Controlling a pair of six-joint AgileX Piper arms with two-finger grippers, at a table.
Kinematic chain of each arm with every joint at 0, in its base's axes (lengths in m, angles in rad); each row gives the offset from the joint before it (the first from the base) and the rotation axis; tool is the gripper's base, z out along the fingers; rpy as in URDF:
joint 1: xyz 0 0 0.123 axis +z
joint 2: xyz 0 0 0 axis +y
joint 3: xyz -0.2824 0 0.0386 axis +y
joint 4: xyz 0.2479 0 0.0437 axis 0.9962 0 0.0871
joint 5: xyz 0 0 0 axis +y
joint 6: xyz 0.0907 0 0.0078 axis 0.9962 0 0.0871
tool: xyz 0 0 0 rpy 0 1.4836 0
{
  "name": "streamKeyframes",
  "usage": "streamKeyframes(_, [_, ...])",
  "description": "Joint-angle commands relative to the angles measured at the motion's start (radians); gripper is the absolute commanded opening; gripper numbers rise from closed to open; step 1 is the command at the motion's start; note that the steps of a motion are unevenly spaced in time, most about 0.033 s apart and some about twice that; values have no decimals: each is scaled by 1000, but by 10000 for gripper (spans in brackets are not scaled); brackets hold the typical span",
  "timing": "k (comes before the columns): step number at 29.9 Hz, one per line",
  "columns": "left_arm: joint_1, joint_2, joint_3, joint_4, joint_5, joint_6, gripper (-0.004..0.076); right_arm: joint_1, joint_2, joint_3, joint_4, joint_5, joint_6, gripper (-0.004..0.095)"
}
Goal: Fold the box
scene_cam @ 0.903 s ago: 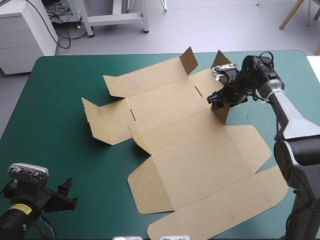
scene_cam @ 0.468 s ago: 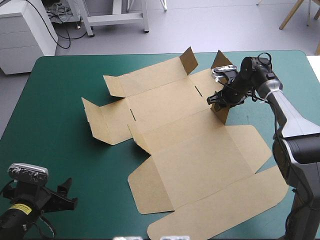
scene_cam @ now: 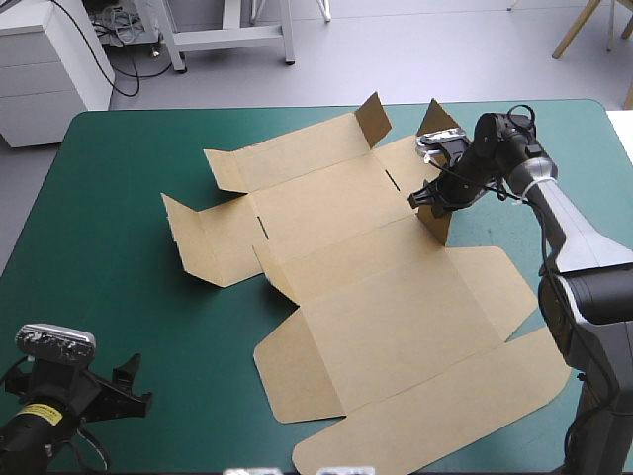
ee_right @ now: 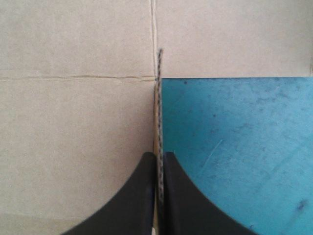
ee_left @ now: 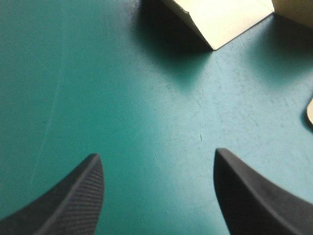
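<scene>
Teal-green table [scene_cam: 109,198]: right tool [scene_cam: 426,196] pinching raised flap of box [scene_cam: 366,287]; left tool [ee_left: 157,157] agape, box ahead.

Legible text: none. One yellow sticker [scene_cam: 38,411] on my left arm [scene_cam: 74,391], at the table's [scene_cam: 99,297] near left corner, carries dark print too small to read.

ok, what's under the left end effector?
Only bare teal-green cover under the open left end effector; a corner of the box lies ahead. The cover beneath the box is hidden.
</scene>
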Motion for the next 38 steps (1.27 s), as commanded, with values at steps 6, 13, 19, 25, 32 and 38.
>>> streamKeyframes(6, [-3,9,-27,-14,-50,-6,457,90,-48,-21,25,-73,-111,-6])
streamKeyframes(13, [-3,9,-36,-14,-50,-6,457,182,-50,-97,41,-91,-178,-12])
streamKeyframes(19, [-3,9,-93,-14,-50,-6,457,240,-50,-178,170,-91,-286,-19])
streamKeyframes(25, [-3,9,-124,5,-50,-6,457,314,-50,-183,210,-95,-520,-19])
streamKeyframes(32, [-3,9,-124,27,-21,-6,457,375,-50,-183,226,-161,-755,-19])
streamKeyframes(38, [-3,9,-124,31,-11,-6,457,391,-47,-183,233,-180,-1033,-19])
